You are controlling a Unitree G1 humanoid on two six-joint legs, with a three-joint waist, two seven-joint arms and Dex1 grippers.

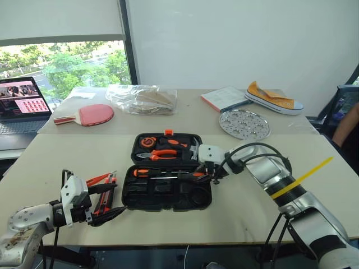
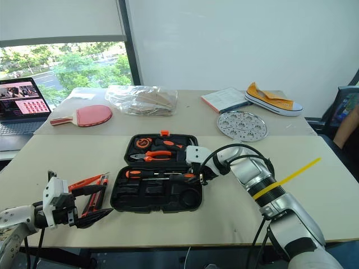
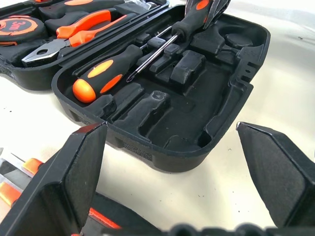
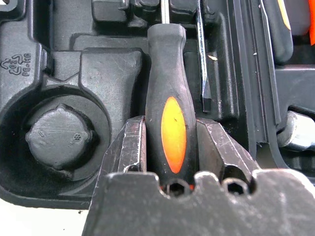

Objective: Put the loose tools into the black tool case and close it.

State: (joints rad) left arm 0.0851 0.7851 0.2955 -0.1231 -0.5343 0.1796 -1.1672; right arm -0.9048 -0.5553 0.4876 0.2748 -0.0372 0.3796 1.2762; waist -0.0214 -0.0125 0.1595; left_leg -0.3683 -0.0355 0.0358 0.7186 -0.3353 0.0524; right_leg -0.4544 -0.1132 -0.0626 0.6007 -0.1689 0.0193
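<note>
Screwdriver [image 4: 170, 118] between right pincer [image 4: 170, 147] fingers

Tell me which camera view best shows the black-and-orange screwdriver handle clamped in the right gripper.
The right wrist view: the black-and-orange screwdriver handle sits close up between the right gripper's fingers. Both eye views show it small over the black plastic tool case; the left wrist view shows it at the frame's edge.

Black tool case [image 1: 167, 193] with an orange latch [image 1: 168, 132], on a beige tabletop [image 1: 252, 213]. Black-and-orange screwdriver [image 4: 172, 123], orange-handled pliers [image 1: 160, 154], orange-black tape measure [image 1: 148, 141]. Red paddle [image 1: 92, 114], yellow-and-white shoe [image 1: 273, 98], silver perforated disc [image 1: 244, 124] toward the far edge.
</note>
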